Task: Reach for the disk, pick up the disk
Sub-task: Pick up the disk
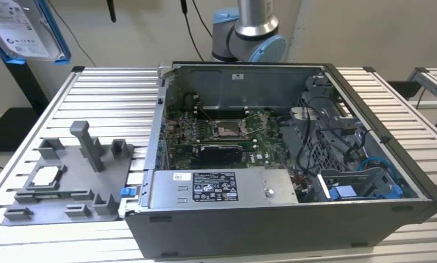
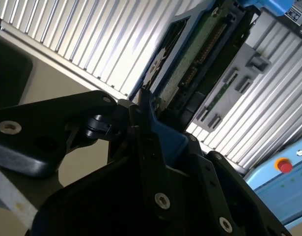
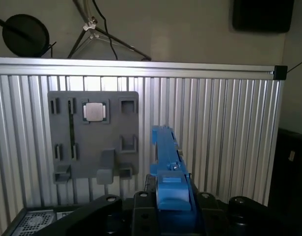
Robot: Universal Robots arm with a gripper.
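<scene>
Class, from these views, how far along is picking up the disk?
Reaching looks done. In hand: in the first wrist view the gripper is clamped on the disk, and in the exterior view the disk is held up off the table. Nothing of the pick-up appears left.

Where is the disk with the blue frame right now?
The disk hangs high at the exterior view's upper left, off the table, left of the open computer case. In the first wrist view the end effector grips its blue bracket.
</scene>
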